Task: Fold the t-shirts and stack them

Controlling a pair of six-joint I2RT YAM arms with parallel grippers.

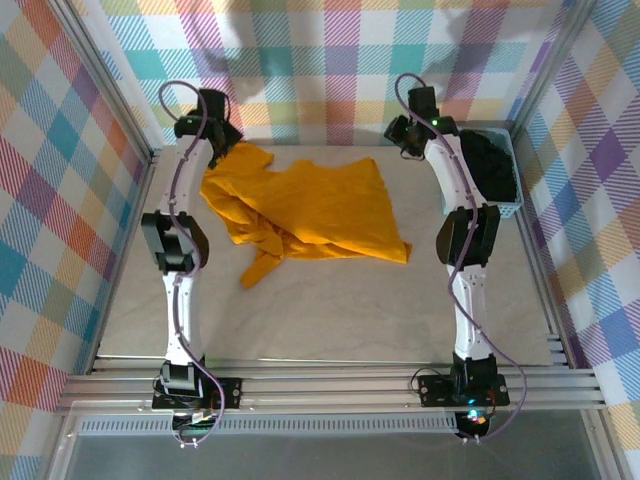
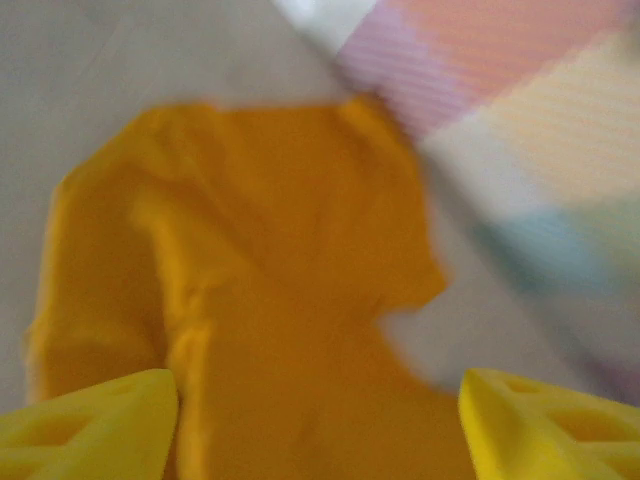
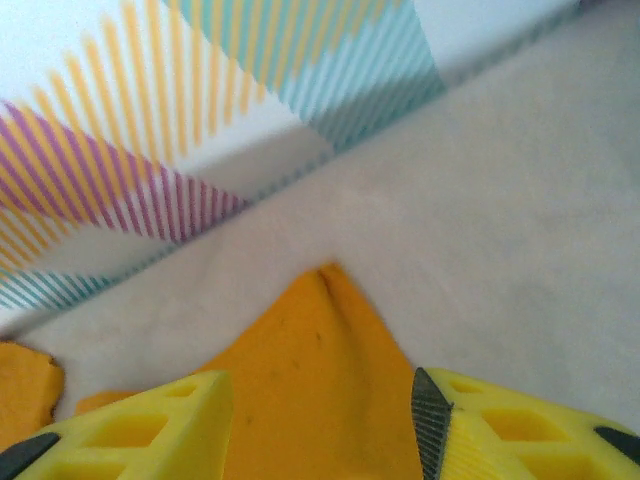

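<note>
Checked, many-coloured walls (image 1: 330, 60) enclose a pale beige desk (image 1: 330, 320), with both arms reaching to its far side.

**Orange t-shirt** (image 1: 310, 205): lies in the far middle of the desk, reaching toward the far left. Its right part is fairly flat, its left part is bunched, and one twisted strip trails toward the near side. No clean fold shows anywhere on it.

**Black garment** (image 1: 490, 165): heaped in the light blue basket (image 1: 515, 210) at the far right, well apart from the orange t-shirt.

**Left end effector** (image 1: 228, 140): over the far left edge of the shirt. In the left wrist view its fingers (image 2: 100, 425) stand wide apart, with rumpled cloth lying beyond and below them and nothing pinched. That view is blurred.

**Right end effector** (image 1: 405, 135): at the far right of the shirt. In the right wrist view its fingers (image 3: 150, 430) are moderately parted, with a pointed corner of the cloth lying flat on the desk ahead of the gap.

**Progress, as judged:** the task is at an early stage. The orange shirt is spread but not yet smoothed or folded, the black garment has not left the basket, and no stack exists. Nearly all the work is left.
</note>
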